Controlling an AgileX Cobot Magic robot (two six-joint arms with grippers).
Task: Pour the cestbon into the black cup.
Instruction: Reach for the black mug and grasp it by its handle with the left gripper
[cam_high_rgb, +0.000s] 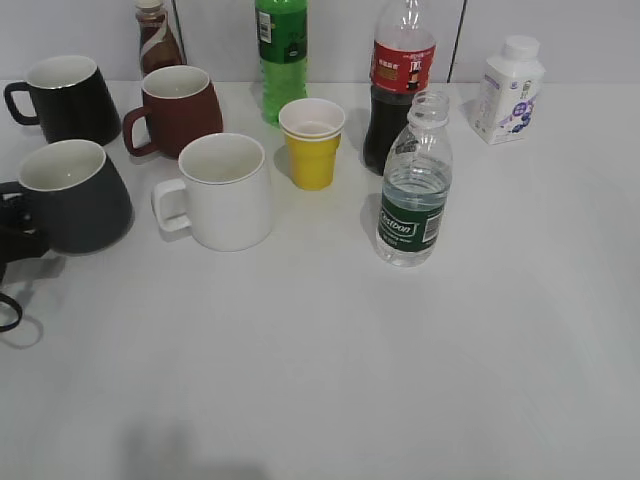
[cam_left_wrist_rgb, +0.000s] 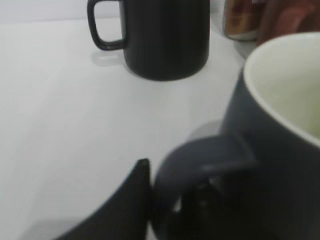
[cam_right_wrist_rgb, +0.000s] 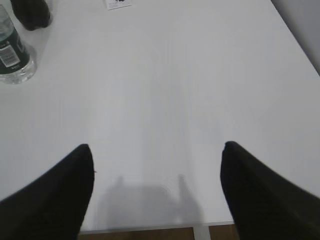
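The cestbon (cam_high_rgb: 413, 185) stands upright and capless at centre right, about a third full; its base shows in the right wrist view (cam_right_wrist_rgb: 12, 55). The black cup (cam_high_rgb: 75, 195), charcoal grey with a white inside, stands at the left edge. In the left wrist view the black cup (cam_left_wrist_rgb: 280, 125) fills the right side. My left gripper (cam_left_wrist_rgb: 172, 182) is shut on its loop handle, one finger outside the loop and one inside; it also shows in the exterior view (cam_high_rgb: 12, 228). My right gripper (cam_right_wrist_rgb: 157, 155) is open and empty above the table's front edge.
A white mug (cam_high_rgb: 225, 190), a yellow paper cup (cam_high_rgb: 312, 142), a reddish-brown mug (cam_high_rgb: 180, 108) and a glossy black mug (cam_high_rgb: 68, 98) stand near the black cup. A cola bottle (cam_high_rgb: 400, 85), a green soda bottle (cam_high_rgb: 281, 55) and a white milk bottle (cam_high_rgb: 510, 90) stand behind.
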